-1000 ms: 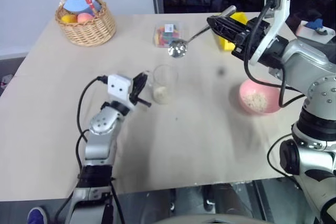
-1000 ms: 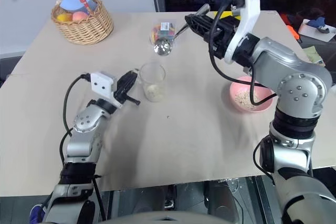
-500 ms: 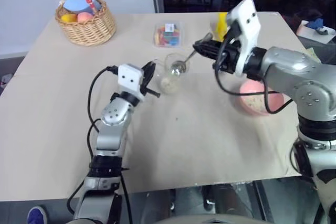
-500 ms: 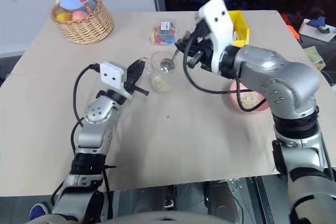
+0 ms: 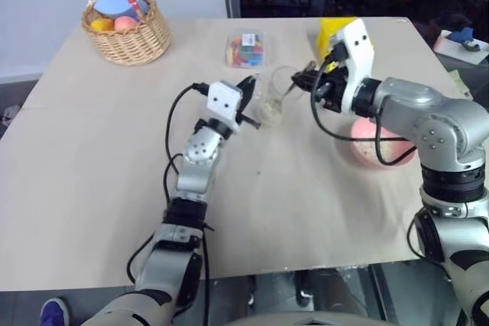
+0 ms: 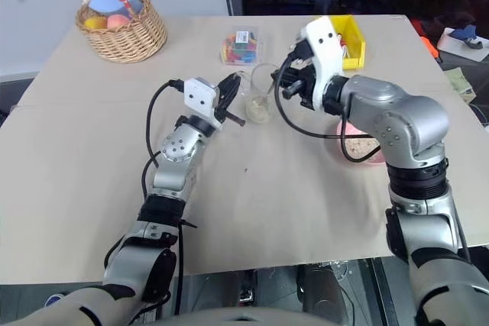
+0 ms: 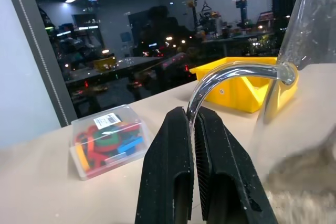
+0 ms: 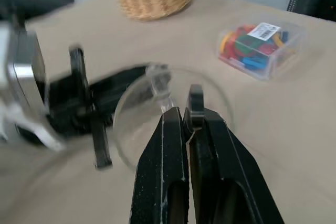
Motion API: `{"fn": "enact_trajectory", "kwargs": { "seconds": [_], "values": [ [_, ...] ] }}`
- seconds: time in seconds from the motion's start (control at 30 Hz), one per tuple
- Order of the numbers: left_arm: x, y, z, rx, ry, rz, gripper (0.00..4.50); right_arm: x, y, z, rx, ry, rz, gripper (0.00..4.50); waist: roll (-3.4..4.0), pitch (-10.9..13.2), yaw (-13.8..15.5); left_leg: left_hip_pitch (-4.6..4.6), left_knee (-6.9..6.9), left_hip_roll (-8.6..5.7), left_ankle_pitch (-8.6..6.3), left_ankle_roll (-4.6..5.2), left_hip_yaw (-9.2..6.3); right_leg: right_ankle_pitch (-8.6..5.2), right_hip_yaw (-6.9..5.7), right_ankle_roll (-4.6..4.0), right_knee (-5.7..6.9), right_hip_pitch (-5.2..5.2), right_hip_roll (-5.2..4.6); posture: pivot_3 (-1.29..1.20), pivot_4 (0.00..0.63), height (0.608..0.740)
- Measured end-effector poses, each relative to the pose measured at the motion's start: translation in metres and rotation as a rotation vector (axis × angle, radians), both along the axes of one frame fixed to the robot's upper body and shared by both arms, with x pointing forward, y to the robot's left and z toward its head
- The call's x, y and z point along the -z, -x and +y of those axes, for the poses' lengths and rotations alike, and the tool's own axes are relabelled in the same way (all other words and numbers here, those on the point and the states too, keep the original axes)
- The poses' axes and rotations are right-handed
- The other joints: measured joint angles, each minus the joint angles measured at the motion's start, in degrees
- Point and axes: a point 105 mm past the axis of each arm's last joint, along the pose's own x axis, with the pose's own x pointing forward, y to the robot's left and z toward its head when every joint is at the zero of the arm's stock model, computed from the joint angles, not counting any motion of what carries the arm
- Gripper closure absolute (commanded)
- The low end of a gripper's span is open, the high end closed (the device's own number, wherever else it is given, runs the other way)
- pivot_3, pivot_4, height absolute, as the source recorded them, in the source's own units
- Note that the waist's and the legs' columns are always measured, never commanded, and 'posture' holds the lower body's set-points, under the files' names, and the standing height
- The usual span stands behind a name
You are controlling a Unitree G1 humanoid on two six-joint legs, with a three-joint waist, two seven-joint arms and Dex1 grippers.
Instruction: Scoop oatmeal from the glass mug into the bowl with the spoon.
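Note:
The glass mug [image 5: 272, 99] is held tilted above mid-table with pale oatmeal [image 6: 258, 112] in its bottom. My left gripper [image 7: 193, 124] is shut on the mug's curved handle [image 7: 236, 71], coming in from the mug's left side [image 5: 246, 103]. My right gripper [image 5: 306, 80] is shut on the spoon [image 5: 293, 88], just right of the mug. The spoon's handle slants down over the rim and its tip is inside the mug [image 6: 263, 101]. The pink bowl [image 5: 376, 145] sits to the right with oatmeal in it, partly behind my right arm.
A wicker basket [image 5: 126, 27] with coloured items stands at the far left. A clear plastic box of colourful pieces [image 5: 244, 47] and a yellow bin [image 5: 333, 31] sit behind the mug. The table's near edge runs along the bottom of the eye views.
The left gripper has carried the mug to the right and farther away. The right gripper has come down and to the left, bringing the spoon from above the mug into it.

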Motion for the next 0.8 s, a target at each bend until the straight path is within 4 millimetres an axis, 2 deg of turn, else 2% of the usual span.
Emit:
{"fn": "enact_trajectory", "kwargs": {
  "seconds": [0.37, 0.57, 0.8],
  "values": [
    [0.009, -0.007, -0.005, 0.028, 0.0, 0.024, 4.47, -0.007, -0.001, -0.017, 0.066, -0.104, 0.083, 4.5, 0.0, 0.0, 0.02, 0.0, 0.01, -0.01, 0.0, 0.0, -0.02, 0.0, 0.0, 0.01, 0.03, 0.0, 0.0, 0.0, 0.15, 0.74],
    [-0.001, -0.011, -0.01, 0.051, 0.0, 0.004, 4.47, -0.009, -0.004, -0.027, 0.108, -0.158, 0.131, 4.5, 0.0, 0.0, 0.05, 0.0, 0.01, -0.02, 0.0, 0.0, -0.02, 0.01, 0.0, 0.01, 0.04, 0.01, -0.01, 0.0, 0.15, 0.74],
    [0.0, -0.017, -0.017, 0.075, -0.001, 0.02, 4.47, -0.008, -0.005, -0.041, 0.155, -0.19, 0.181, 4.5, 0.0, 0.0, 0.02, -0.01, 0.01, -0.02, 0.0, 0.0, -0.02, 0.01, 0.0, 0.01, 0.04, 0.01, -0.01, 0.0, 0.15, 0.74]
  ]
}}
